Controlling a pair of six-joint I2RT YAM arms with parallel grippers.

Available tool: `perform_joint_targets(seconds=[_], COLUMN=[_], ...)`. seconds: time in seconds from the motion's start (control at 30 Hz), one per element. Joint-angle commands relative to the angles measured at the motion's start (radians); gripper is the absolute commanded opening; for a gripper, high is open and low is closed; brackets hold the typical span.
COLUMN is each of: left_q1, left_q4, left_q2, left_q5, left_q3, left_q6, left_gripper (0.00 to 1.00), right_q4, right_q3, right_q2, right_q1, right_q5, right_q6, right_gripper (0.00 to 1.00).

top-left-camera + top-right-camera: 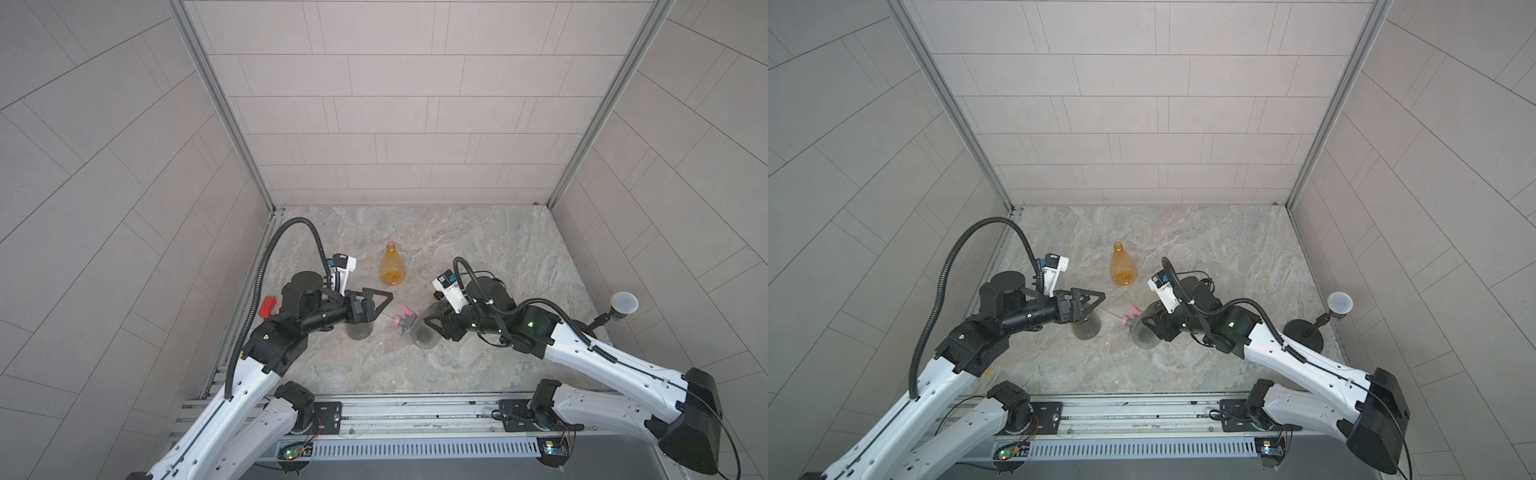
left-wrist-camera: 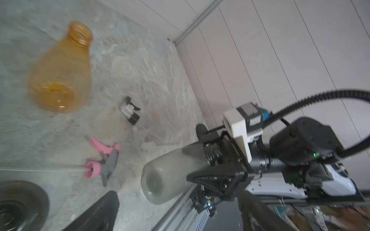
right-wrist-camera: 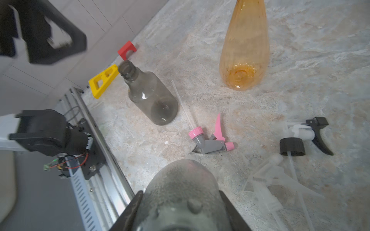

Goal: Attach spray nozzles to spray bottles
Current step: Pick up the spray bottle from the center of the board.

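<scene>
My right gripper (image 3: 181, 193) is shut on a smoky grey spray bottle (image 3: 184, 180), its jaws pressed against both sides; the bottle (image 1: 422, 338) lies tilted, base towards the left arm. My left gripper (image 1: 374, 305) hangs open and empty above a second grey bottle (image 1: 359, 330), which stands upright (image 3: 152, 96). An orange bottle (image 1: 392, 266) stands further back with an open neck. A pink-and-grey nozzle (image 3: 210, 140) lies on the table between the grippers. A black-and-white nozzle (image 3: 304, 136) and a white nozzle (image 3: 270, 180) lie beside it, hidden under the right arm in both top views.
A red block (image 1: 268, 306) and a yellow bracket (image 3: 103, 81) lie by the left wall. A round mesh head (image 1: 623, 305) on a black stand (image 1: 1304, 334) is at the right edge. A metal rail (image 1: 415, 411) runs along the table's front.
</scene>
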State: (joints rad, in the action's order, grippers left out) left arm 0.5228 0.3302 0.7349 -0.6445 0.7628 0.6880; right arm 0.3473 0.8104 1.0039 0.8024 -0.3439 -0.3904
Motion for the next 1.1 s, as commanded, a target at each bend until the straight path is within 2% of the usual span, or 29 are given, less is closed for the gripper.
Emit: perform_joint_targets(seconds=[0.0,0.17,0.3,0.4,0.5,0.8,1.07], left_q1=[0.086,0.204,0.233,0.24,0.249,0.264,0.266], left_q4=[-0.058,-0.092,-0.092,-0.089,-0.094,-0.17,-0.294], left_q2=[0.012,0.025,0.032,0.031,0.014,-0.04,-0.05], left_q5=[-0.09,-0.146,-0.19,-0.24,-0.28,-0.37,-0.424], left_q3=[0.004,-0.01,-0.013,-0.014,-0.013,-0.041,-0.082], left_q6=[-0.007,-0.011,-0.039,-0.067,-0.082,-0.047,0.063], left_gripper=[1.0,1.0,1.0,1.0,1.0,1.0,1.0], right_q4=[0.048,-0.02,-0.245,-0.396,-0.455,-0.498,-0.486], right_q3=[0.002,0.023,0.006,0.006,0.026,0.082,0.164], right_q2=[-0.066,-0.111,-0.131,-0.123,-0.102,-0.035,0.043], right_q1=[-0.04,-0.046,-0.046,-0.046,-0.042,-0.002,0.029], right_q5=[-0.209,-0.381,-0.533,-0.596,-0.62,-0.605,-0.585], right_q6=[-0.013,-0.065,-0.218,-0.33,-0.376,-0.376,-0.338], right_gripper=[0.51,0.51,0.51,0.51,0.51,0.51,0.51])
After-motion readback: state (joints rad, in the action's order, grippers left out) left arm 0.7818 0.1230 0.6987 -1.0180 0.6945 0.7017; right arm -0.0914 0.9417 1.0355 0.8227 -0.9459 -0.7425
